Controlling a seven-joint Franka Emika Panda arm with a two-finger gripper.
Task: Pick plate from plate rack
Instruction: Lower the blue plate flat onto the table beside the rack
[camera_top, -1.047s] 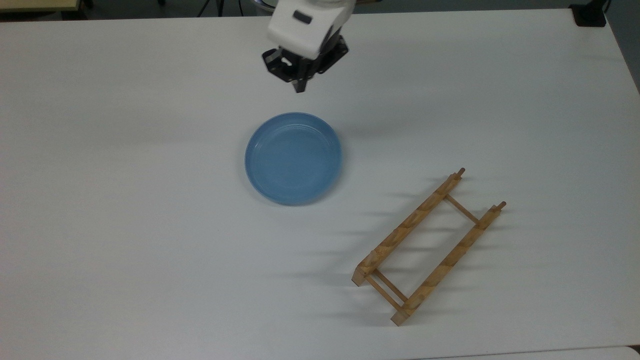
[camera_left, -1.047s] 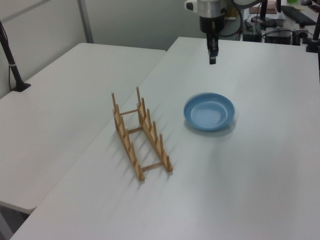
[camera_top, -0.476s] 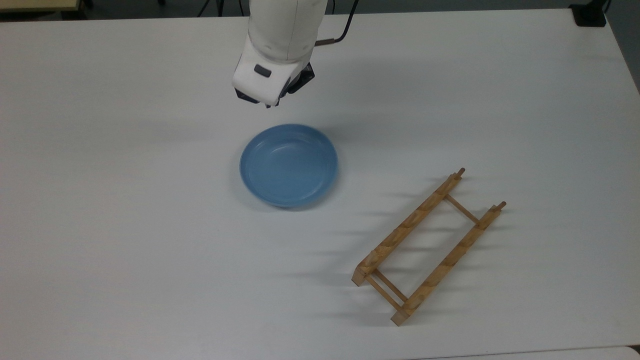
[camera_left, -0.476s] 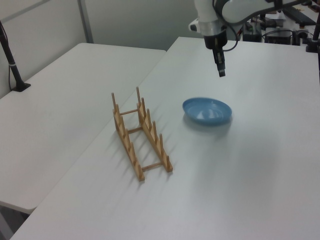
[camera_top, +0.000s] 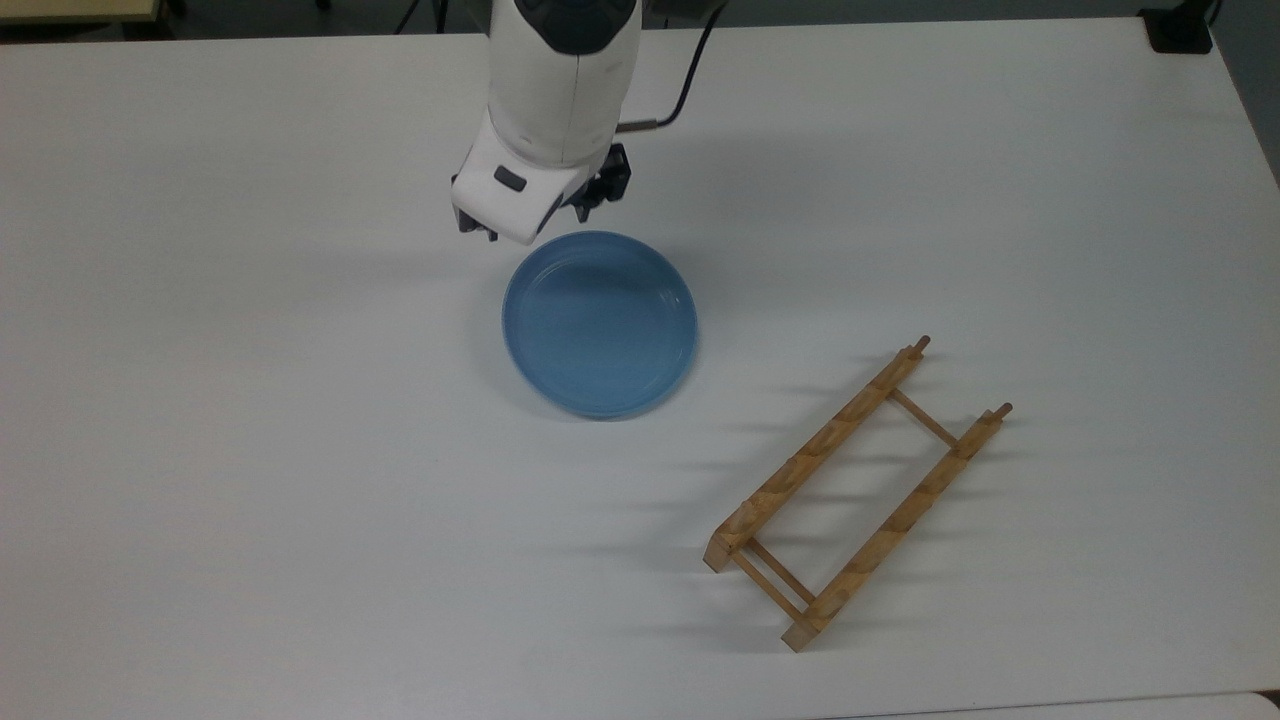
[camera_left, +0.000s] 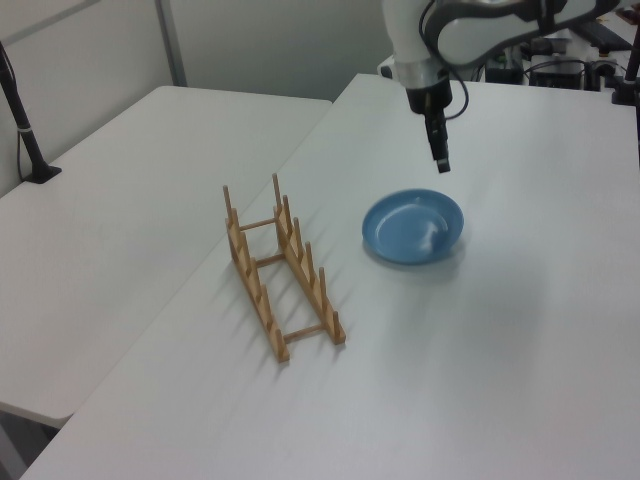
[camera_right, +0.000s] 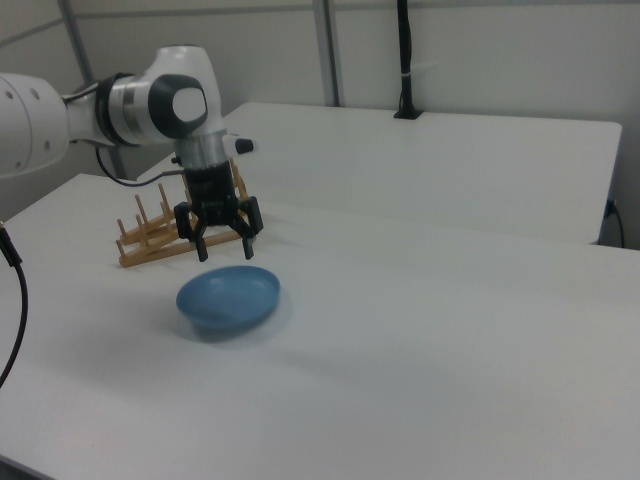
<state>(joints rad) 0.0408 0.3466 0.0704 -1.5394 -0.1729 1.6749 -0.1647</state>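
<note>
The light-blue plate (camera_top: 600, 322) lies on the white table (camera_top: 250, 450), apart from the plate rack; it also shows in the left view (camera_left: 412, 226) and, blurred and slightly tilted, in the right view (camera_right: 228, 298). The wooden plate rack (camera_top: 858, 495) stands with nothing in it, towards the top view's lower right (camera_left: 280, 270) (camera_right: 150, 235). My gripper (camera_right: 222, 248) hangs just above the plate's rim, on its upper-left side in the top view, and points down (camera_left: 440, 160). Its fingers are spread open with nothing between them.
A second white table (camera_left: 110, 230) adjoins on the left view's left, with a black pole base (camera_left: 38, 172) on it. A black cable (camera_top: 680, 90) trails from the arm across the top view's upper part.
The arm has swung from the top view's upper middle down and left, coming low over the plate's rim. The plate rocked, tilted, and now sits slightly further to the top view's right.
</note>
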